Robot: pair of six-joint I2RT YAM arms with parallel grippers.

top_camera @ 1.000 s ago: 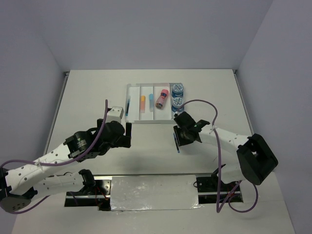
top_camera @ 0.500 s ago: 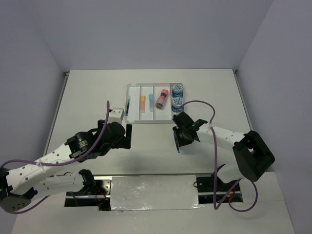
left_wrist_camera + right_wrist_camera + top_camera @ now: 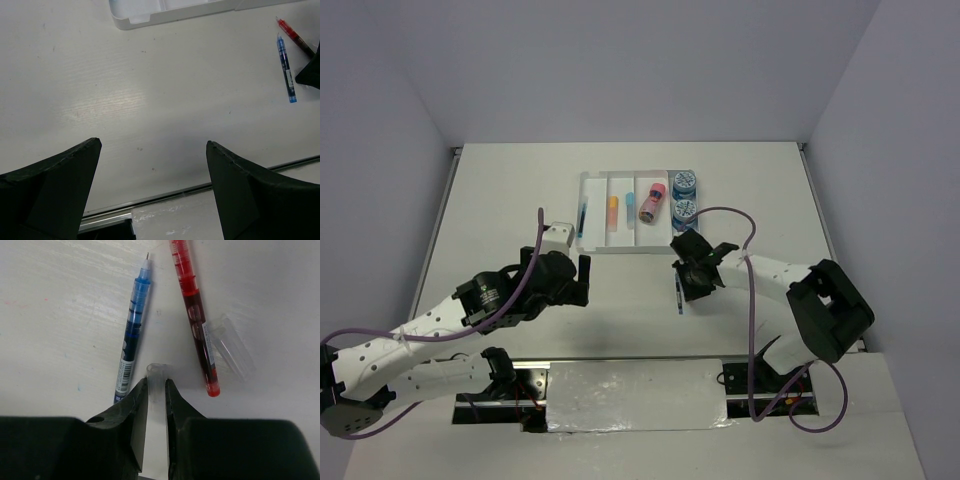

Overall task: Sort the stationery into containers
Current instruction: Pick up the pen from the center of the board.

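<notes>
My right gripper (image 3: 156, 384) is shut on a small clear pen cap (image 3: 156, 371) at the table surface. A blue pen (image 3: 132, 330) lies just left of it and a red pen (image 3: 195, 315) just right, with a second clear cap (image 3: 232, 347) beside the red pen. In the top view the right gripper (image 3: 688, 285) is in front of the clear tray (image 3: 620, 249), which holds a blue pen (image 3: 583, 218), an orange eraser (image 3: 613, 208), a pink cylinder (image 3: 652, 202) and two blue rolls (image 3: 684, 183). My left gripper (image 3: 152, 144) is open and empty, hovering left of the pens.
The tray's near corner (image 3: 150, 15) shows at the top of the left wrist view, with the blue pen (image 3: 286, 70) and the red pen (image 3: 295, 36) at the right. The table's front edge and a metal rail (image 3: 165, 195) run below the left gripper.
My right gripper has moved slightly down, staying low over the two pens. The left arm has barely moved.
</notes>
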